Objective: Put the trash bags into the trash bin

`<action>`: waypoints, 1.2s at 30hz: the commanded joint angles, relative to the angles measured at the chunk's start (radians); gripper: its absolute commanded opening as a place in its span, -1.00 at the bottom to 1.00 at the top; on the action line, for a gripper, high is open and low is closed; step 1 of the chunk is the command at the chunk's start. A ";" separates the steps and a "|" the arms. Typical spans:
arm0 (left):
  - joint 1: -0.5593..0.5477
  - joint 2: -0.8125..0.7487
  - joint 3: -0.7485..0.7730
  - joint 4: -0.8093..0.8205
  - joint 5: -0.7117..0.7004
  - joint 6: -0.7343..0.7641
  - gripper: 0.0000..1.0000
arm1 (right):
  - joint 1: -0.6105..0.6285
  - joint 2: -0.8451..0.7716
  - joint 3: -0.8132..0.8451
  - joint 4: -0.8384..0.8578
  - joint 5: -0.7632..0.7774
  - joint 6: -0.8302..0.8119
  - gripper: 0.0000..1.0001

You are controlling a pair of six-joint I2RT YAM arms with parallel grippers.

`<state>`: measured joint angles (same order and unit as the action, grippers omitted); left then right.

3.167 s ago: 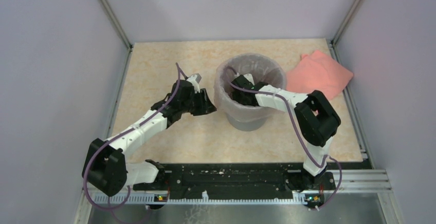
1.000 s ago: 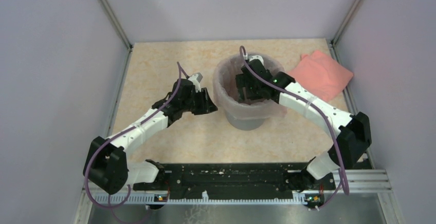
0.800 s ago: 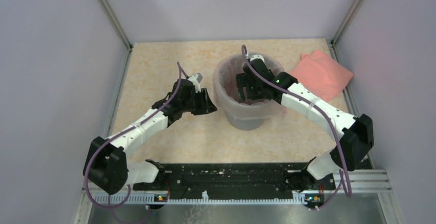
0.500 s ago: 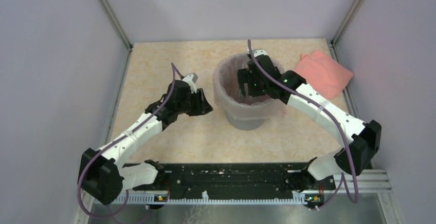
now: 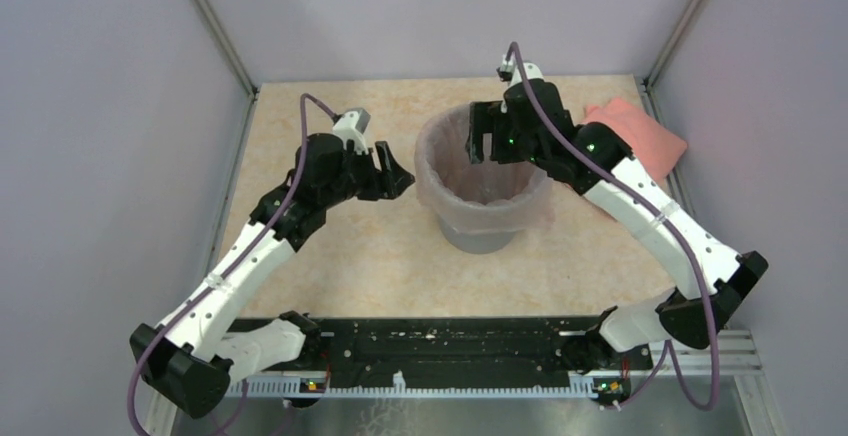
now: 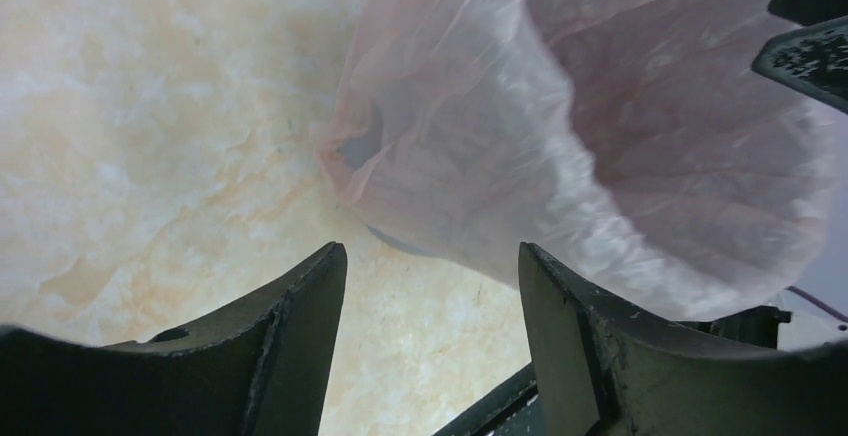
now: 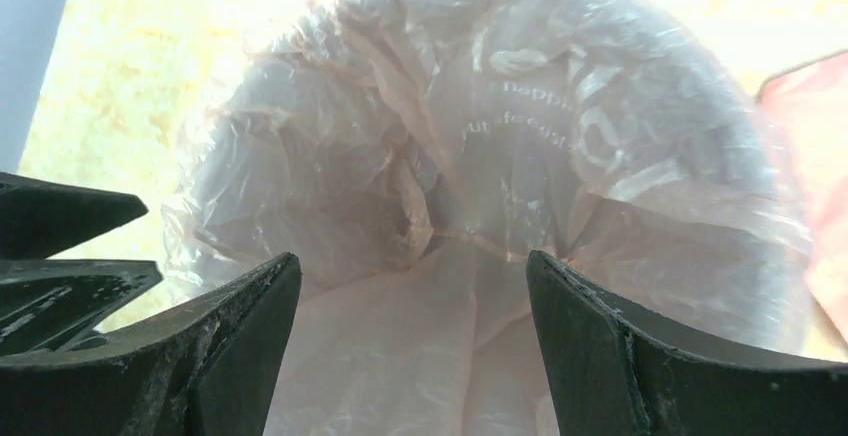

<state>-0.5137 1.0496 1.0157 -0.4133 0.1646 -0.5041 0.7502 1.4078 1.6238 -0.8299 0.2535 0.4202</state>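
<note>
The grey trash bin [image 5: 481,239] stands mid-table. The translucent pale pink trash bag [image 5: 440,196] lines it, its edge folded out over the rim; it shows in the left wrist view [image 6: 560,156] and, with faint lettering, in the right wrist view [image 7: 480,186]. My left gripper [image 5: 400,178] is open and empty, just left of the bin's rim, above the table. My right gripper [image 5: 487,139] is open and empty, raised above the bin's far rim, looking down into the bag. Its fingers [image 7: 230,326] do not touch the plastic.
An opaque salmon-pink folded bundle [image 5: 655,141] lies at the back right, partly behind my right arm. Grey walls and metal posts close in the table on three sides. The black base rail [image 5: 450,351] runs along the near edge.
My right gripper has lifted out of the bin and now hovers above its far rim. My left gripper has let go of the bag's edge and risen a little, away from the bin.
</note>
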 commanded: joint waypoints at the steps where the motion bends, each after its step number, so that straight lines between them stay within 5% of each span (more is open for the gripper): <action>1: -0.004 0.000 0.123 0.020 0.032 0.032 0.44 | 0.007 -0.075 0.090 -0.067 0.141 -0.007 0.69; 5: -0.004 0.051 0.189 0.022 0.037 0.056 0.56 | -0.013 -0.123 0.058 -0.108 0.266 0.012 0.80; 13: -0.046 0.220 0.292 0.000 0.027 0.106 0.70 | -0.177 -0.194 -0.112 -0.017 0.124 0.037 0.87; 26: -0.100 0.354 0.297 0.033 -0.061 0.125 0.67 | -0.199 -0.080 -0.218 0.092 0.096 0.066 0.87; 31: -0.106 0.377 0.284 0.045 -0.077 0.124 0.54 | -0.199 -0.048 -0.229 0.112 0.108 0.070 0.69; 36: -0.106 0.366 0.246 0.073 -0.066 0.112 0.38 | -0.199 -0.040 -0.250 0.126 0.112 0.073 0.27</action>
<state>-0.6174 1.4185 1.2881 -0.3843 0.1104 -0.3973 0.5579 1.3617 1.3888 -0.7444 0.3534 0.4778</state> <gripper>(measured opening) 0.715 0.699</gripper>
